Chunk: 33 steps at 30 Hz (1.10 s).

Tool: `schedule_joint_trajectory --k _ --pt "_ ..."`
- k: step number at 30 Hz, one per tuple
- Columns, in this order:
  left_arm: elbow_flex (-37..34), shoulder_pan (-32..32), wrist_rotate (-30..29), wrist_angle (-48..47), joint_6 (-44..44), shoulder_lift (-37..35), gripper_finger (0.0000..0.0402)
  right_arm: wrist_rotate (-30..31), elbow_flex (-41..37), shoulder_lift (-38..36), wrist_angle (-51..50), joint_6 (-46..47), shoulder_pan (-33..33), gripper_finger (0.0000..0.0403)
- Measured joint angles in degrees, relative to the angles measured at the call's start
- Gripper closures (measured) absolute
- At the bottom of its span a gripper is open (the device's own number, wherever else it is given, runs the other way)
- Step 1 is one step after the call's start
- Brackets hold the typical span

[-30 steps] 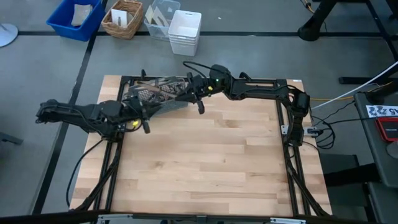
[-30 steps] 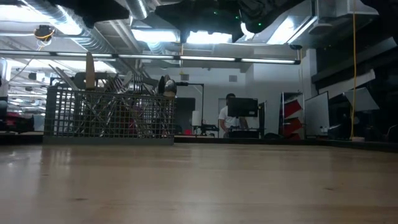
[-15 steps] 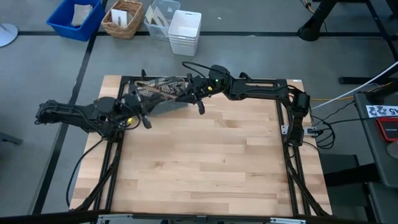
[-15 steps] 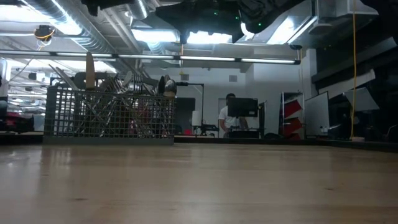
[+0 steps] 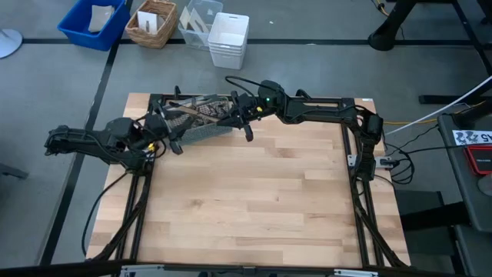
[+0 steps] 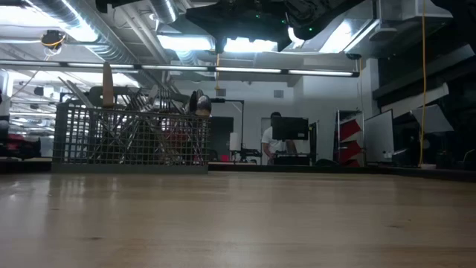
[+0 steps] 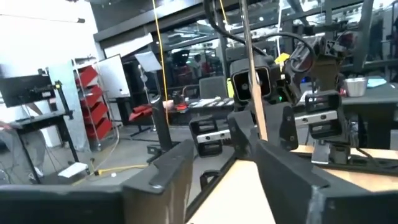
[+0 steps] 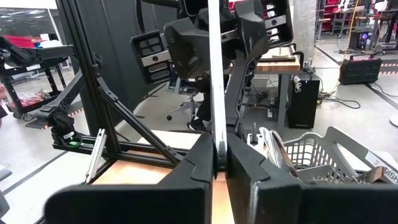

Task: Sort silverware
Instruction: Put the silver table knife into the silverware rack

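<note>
Two arms at the far end of the wooden surface [image 5: 246, 192], both by the wire caddy [image 6: 130, 138]. Progress: looks nearly all to do. The silverware [image 6: 141, 97] stands bunched in the caddy, handles and bowls sticking up over the rim in the low view, mixed as far as I can tell. No pieces lie out on the bare wood in the high view, no sorted groups anywhere. Individual forks, spoons, knives are too small to count.

Right claw [image 8: 216, 163]: jaws pinched narrow on a slim flat silver piece [image 8: 216, 81] that runs straight up between them in the right wrist view. Handle end only; can't tell if fork, spoon or knife. In the high view it sits at the caddy's right end [image 5: 244, 115]. The caddy rim with more utensils shows just beside it in that wrist view. So one piece is held and lifted, not placed.

Left claw [image 7: 221, 168]: jaws partly open and opening, gap clear between the fingers [image 7: 292, 180] in the left wrist view, nothing gripped in them. A thin rod-like piece shows upright beyond the gap, apart from the fingers; can't say what it is. In the high view this claw is at the caddy's left end [image 5: 161, 127].

Judgement: left claw is empty, right one carries the only piece in hand; the bulk of the sorting is left.
</note>
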Motion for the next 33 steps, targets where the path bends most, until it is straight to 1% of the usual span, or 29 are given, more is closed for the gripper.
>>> schedule_joint_trajectory --k 3,7,14,26,30,33 --pt "0.0 0.0 0.8 1.7 0.3 -0.2 0.0220 0.0 0.0 0.0 0.0 -0.3 0.0 0.0380" --pt "0.0 0.0 2.4 5.4 0.1 -0.8 0.0212 0.0 0.0 0.0 0.0 -1.7 0.0 0.0380" --pt "0.0 0.0 12.1 8.6 -1.1 -1.0 0.0216 2.1 0.0 0.0 -0.3 -3.2 0.0 0.0379" --pt "0.0 0.0 12.4 11.7 0.5 -0.9 0.0217 2.0 0.0 0.0 -2.3 -3.6 0.0 0.0379" --pt "0.0 0.0 12.4 11.2 -1.7 -1.0 0.0218 1.6 0.0 0.0 -2.6 -4.4 0.0 0.0379" --pt "0.0 0.0 12.3 8.6 -4.0 -1.1 0.0218 1.6 0.0 0.0 -2.6 -4.5 0.0 0.0379"
